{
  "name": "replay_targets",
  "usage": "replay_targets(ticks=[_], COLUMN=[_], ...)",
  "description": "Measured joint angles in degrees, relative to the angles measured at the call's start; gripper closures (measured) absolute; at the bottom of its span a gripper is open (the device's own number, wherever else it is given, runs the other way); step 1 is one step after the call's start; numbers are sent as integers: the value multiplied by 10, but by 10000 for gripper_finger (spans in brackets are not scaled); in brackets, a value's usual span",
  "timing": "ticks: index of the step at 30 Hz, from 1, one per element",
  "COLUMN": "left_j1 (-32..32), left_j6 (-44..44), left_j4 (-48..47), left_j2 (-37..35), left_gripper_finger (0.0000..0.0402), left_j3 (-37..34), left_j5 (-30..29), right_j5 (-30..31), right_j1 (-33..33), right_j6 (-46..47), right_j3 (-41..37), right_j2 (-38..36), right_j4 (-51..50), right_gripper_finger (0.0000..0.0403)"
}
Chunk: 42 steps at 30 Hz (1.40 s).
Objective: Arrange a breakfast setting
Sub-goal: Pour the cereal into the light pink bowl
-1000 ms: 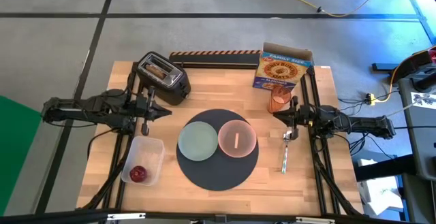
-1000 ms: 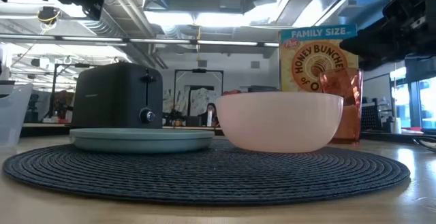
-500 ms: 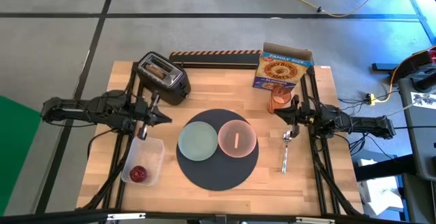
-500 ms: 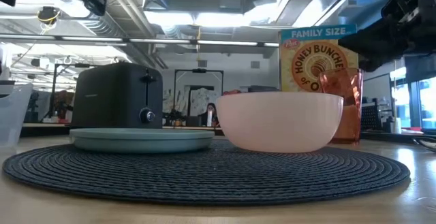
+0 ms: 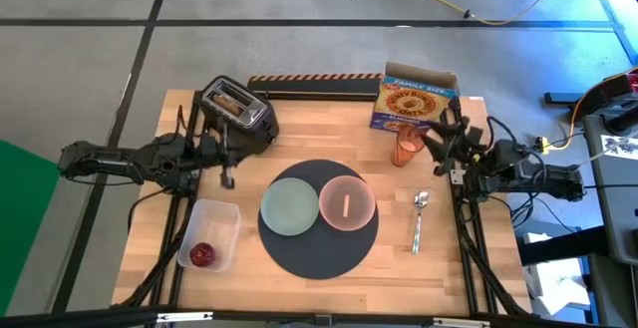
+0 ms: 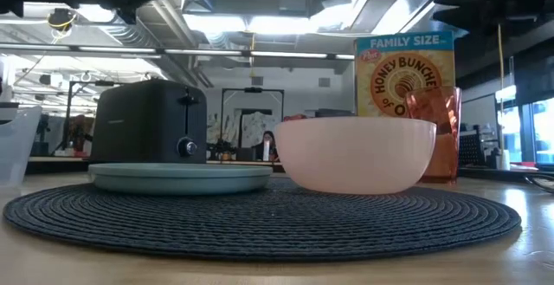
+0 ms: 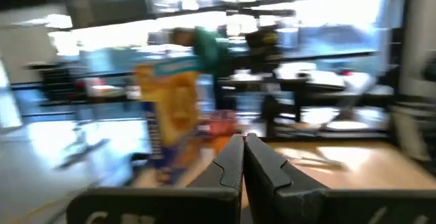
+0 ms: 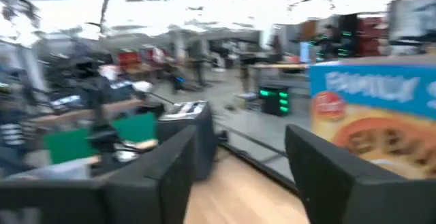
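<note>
On the round dark mat (image 5: pixel 319 243) sit the pale green plate (image 5: pixel 289 207) and the pink bowl (image 5: pixel 347 205). The metal spoon (image 5: pixel 419 220) lies on the wood just right of the mat. The orange cup (image 5: pixel 407 150) stands beyond it. A toast slice (image 5: pixel 229 99) sticks out of the black toaster (image 5: pixel 239 119). The red fruit (image 5: pixel 202 255) lies in the clear tub (image 5: pixel 211 233). My right gripper (image 5: pixel 436 137) hovers open beside the cup, above the table. My left gripper (image 5: pixel 227 173) is shut, in front of the toaster, left of the plate.
A cereal box (image 5: pixel 417 99) stands at the far right behind the cup. In the low view the bowl (image 6: pixel 355 153) and plate (image 6: pixel 180 178) sit on the mat (image 6: pixel 260 220), with the toaster (image 6: pixel 149 122) and cup (image 6: pixel 433 133) behind. Bare wood lies along the near edge.
My right gripper has opened, risen and swung toward the far edge beside the cup; the spoon stays on the table. My left gripper, still shut, has turned and drawn a little toward the toaster.
</note>
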Motion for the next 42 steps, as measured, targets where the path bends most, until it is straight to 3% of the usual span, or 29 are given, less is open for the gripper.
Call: replay_targets(ticks=[7, 16, 25, 34, 42], left_j1=[33, 101, 198, 276, 293], left_j6=[-11, -42, -29, -1, 1], left_j4=[45, 39, 38, 39, 40], left_j2=[61, 185, 357, 525, 679], left_gripper_finger=[337, 228, 201, 148, 109], left_j3=[2, 84, 237, 376, 498], left_j5=[-13, -6, 128, 201, 239], right_j5=[32, 62, 47, 92, 91], right_j1=[0, 0, 0, 0, 0], right_j6=[27, -50, -54, -48, -48], right_j3=[90, 95, 94, 94, 94], right_j2=[58, 70, 69, 69, 69], right_j4=[-135, -82, -87, -127, -142], right_gripper_finger=[139, 127, 127, 127, 127])
